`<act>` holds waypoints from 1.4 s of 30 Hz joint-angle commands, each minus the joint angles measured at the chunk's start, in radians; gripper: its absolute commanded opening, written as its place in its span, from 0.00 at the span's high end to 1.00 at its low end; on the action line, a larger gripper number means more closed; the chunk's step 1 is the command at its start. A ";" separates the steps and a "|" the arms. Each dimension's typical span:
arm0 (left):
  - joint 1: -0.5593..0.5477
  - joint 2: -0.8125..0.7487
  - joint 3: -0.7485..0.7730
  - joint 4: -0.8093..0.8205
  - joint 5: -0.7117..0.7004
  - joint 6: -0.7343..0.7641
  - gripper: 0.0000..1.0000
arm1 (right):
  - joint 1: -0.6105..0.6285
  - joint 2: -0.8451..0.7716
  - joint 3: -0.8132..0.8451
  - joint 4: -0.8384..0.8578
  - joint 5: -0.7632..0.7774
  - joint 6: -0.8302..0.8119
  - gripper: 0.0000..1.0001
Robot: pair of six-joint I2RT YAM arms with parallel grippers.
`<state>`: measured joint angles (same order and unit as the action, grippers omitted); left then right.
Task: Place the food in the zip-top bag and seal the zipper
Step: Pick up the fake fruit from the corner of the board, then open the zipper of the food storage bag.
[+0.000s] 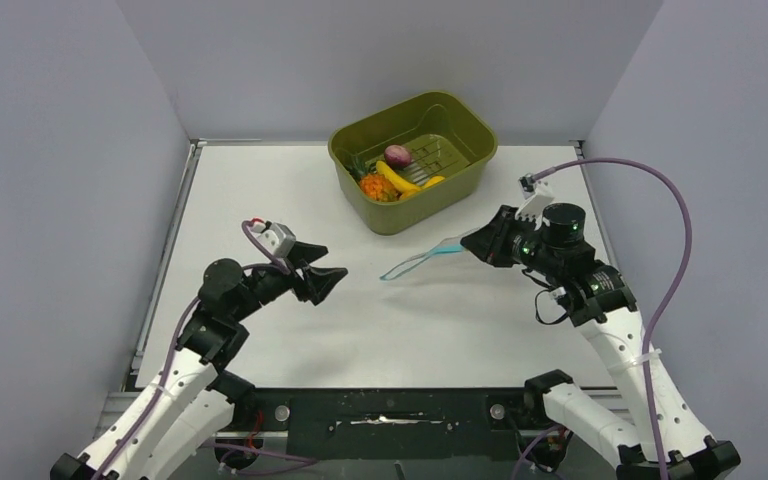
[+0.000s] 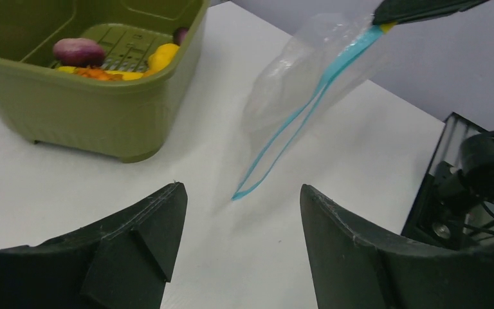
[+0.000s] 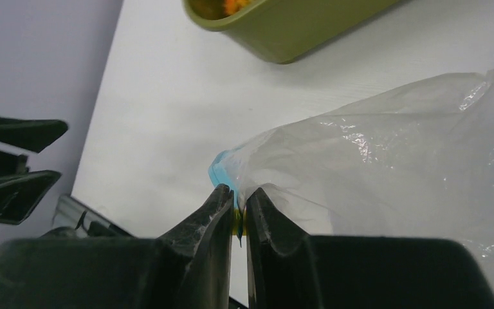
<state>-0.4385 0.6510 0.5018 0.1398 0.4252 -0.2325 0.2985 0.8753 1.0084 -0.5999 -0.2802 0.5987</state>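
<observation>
Right gripper (image 3: 239, 196) is pinching the bag (image 3: 392, 148) by one end of the zipper (image 2: 296, 122). Its fingers are pressed together on the teal strip, with a bit of yellow showing between them. The bag is hanging off that grip and slanting down toward the middle of the table (image 1: 260, 200), with the clear crinkly body trailing behind the strip. The two teal edges are gaping slightly apart partway along. The low corner is hanging well clear of the tabletop.

Left gripper (image 1: 332, 262) is hovering over the table with its fingers spread wide, holding nothing and pointing at the low end of the bag, near it but apart.

All the food is lying in the green basin (image 1: 410, 215) at the back of the table, beyond the bag: the banana (image 1: 397, 180) in the middle, the orange fruit (image 1: 377, 187) with its leafy top just beside it, the purple piece (image 1: 397, 154) behind them, and the yellow-orange piece (image 1: 433, 181) by the banana's other end. Nothing is showing inside the bag.
</observation>
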 commanded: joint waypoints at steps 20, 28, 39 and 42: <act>-0.285 0.087 0.061 -0.035 -0.113 0.226 0.56 | 0.327 0.130 0.011 0.354 -0.173 0.111 0.97; -0.295 0.043 0.025 -0.062 -0.104 0.332 0.80 | 0.348 0.162 0.015 0.382 -0.176 0.112 0.97; -0.296 -0.020 -0.018 -0.032 -0.019 0.332 1.00 | 0.350 0.183 0.043 0.298 0.007 0.099 0.62; -0.296 -0.014 -0.009 -0.029 -0.073 0.305 1.00 | 0.350 0.154 0.032 0.299 0.101 0.132 0.47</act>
<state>-0.7315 0.6384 0.4793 0.0547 0.3756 0.0914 0.6441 1.0618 1.0042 -0.3111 -0.3275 0.7048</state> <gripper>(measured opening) 0.018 0.455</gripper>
